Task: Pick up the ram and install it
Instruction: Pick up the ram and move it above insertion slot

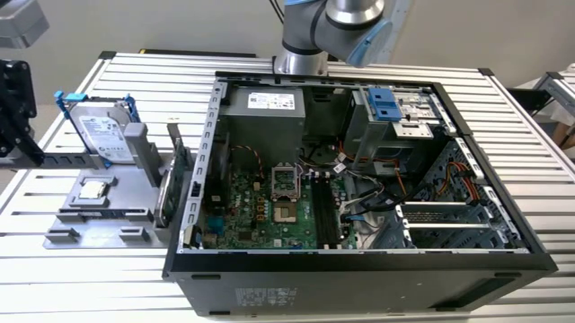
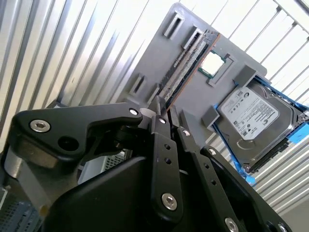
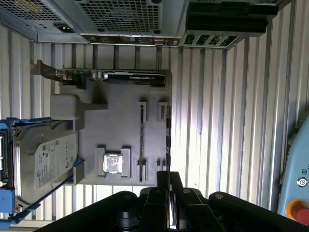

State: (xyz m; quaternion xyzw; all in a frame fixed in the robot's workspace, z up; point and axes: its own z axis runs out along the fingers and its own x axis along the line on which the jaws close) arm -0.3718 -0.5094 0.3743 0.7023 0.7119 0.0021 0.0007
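The ram (image 3: 167, 135) is a thin dark stick held in my gripper above a grey holder tray (image 3: 120, 125). The second wrist view shows the ram (image 2: 187, 60) between my fingertips, above the tray. My gripper (image 3: 169, 176) hovers over the near end of the tray, its black fingers (image 2: 158, 113) close together and holding the ram. In the exterior view the gripper (image 1: 23, 151) is at the far left, beside the tray (image 1: 108, 202). The open computer case (image 1: 359, 168) shows the motherboard's long black slots (image 1: 325, 212).
The tray carries a silver hard drive in a blue frame (image 3: 43, 159), a square processor chip (image 3: 112, 163) and a green card with a metal bracket (image 3: 130, 77). All of this rests on a ribbed metal table (image 1: 539, 168), with the case to the tray's right in the exterior view.
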